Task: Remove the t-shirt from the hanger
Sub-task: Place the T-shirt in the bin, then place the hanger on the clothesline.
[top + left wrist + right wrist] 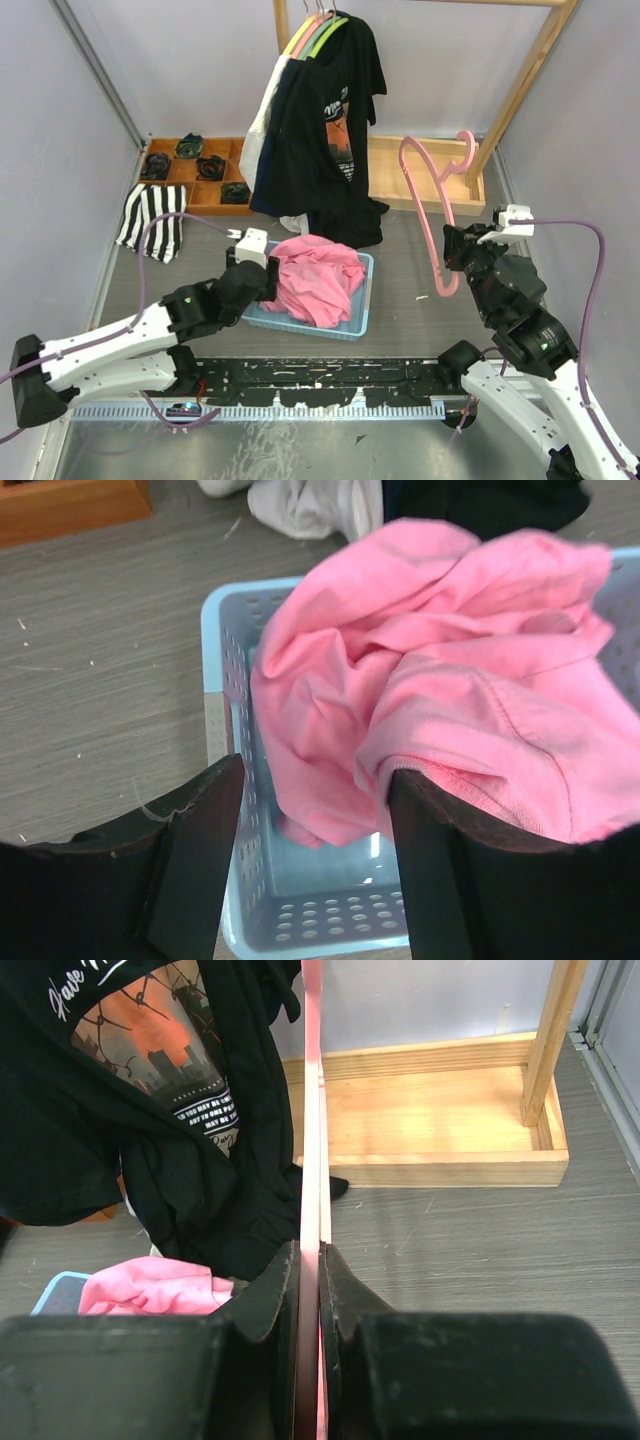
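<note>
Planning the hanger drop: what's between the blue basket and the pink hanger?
Top view: just bare grey tabletop between the blue basket and the pink hanger, apart from one small pale speck.

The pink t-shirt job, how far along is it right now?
Done: the pink t-shirt lies bunched in the blue basket, off the pink hanger. In hand: the right hand is shut on that bare hanger, holding it up; the left hand is open over the basket. Left: apparently only putting the hanger down.
</note>
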Robot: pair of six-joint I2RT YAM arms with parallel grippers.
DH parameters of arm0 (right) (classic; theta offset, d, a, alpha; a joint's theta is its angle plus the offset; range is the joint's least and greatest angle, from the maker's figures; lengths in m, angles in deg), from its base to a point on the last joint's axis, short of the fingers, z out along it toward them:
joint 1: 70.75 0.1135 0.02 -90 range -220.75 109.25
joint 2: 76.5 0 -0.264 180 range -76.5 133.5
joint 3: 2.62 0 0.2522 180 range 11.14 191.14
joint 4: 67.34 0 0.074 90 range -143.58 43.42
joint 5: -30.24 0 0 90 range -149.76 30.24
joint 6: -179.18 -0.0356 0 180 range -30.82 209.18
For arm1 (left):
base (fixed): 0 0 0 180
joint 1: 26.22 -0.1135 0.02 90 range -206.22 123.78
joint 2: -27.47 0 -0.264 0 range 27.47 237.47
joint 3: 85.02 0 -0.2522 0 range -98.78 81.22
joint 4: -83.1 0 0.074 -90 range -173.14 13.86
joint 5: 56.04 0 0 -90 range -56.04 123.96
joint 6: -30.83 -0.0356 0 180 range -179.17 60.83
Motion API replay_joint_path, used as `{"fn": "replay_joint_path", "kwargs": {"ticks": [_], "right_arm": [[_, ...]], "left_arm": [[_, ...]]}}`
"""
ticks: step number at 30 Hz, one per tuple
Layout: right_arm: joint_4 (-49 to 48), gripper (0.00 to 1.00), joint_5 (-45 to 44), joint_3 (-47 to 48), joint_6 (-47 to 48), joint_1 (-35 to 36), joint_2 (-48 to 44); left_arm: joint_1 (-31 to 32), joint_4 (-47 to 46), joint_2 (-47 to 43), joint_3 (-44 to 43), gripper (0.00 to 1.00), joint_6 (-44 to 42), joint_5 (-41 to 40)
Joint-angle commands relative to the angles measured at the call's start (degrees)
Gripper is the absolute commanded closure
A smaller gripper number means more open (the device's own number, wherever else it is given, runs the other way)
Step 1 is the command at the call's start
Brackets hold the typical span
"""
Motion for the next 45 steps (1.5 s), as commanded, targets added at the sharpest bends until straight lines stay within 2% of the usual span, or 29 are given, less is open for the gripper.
{"fn": "replay_joint_path", "kwargs": {"ticks": [1, 10, 15, 19, 26, 31, 36, 40, 45], "right_arm": [[-2.4, 0.99, -1.0, 3.2, -1.0, -0.1, 1.0], [-3.4, 0.99, -0.5, 5.5, -1.0, -0.1, 3.8], [-5.5, 0.99, 0.4, 4.9, -0.5, -0.1, 4.9], [-8.7, 0.99, 0.6, 4.9, 0.2, 0.0, 6.0], [-12.0, 0.99, -1.2, 12.5, 3.8, -0.1, 14.7], [-17.1, 0.99, -5.9, 19.3, 8.4, 0.0, 21.2], [-20.7, 0.99, -7.3, 27.4, 13.5, -0.1, 30.1], [-22.8, 0.99, -7.0, 33.0, 18.0, -0.2, 35.1], [-24.1, 0.99, -5.8, 37.5, 19.0, -1.5, 37.9]], "left_arm": [[0.2, 3.5, -6.5, -3.4, 0.32, 0.3, -0.5], [0.2, 4.5, -11.6, -5.8, 0.27, -1.8, 3.6], [0.2, -1.6, -13.1, -4.4, 0.26, -3.6, 8.0], [0.2, -7.0, -13.6, -3.6, 0.26, -5.1, 7.7], [0.2, -11.2, -11.0, -7.8, 0.23, -8.4, 5.7], [0.2, -13.7, -9.0, -9.2, 0.22, -9.5, 11.3], [0.2, -16.0, -8.2, -8.2, 0.20, -9.6, 12.7], [0.2, -16.9, -8.2, -8.6, 0.18, -10.8, 12.0], [0.2, -19.2, -6.4, -9.7, 0.17, -13.2, 9.0]]}}
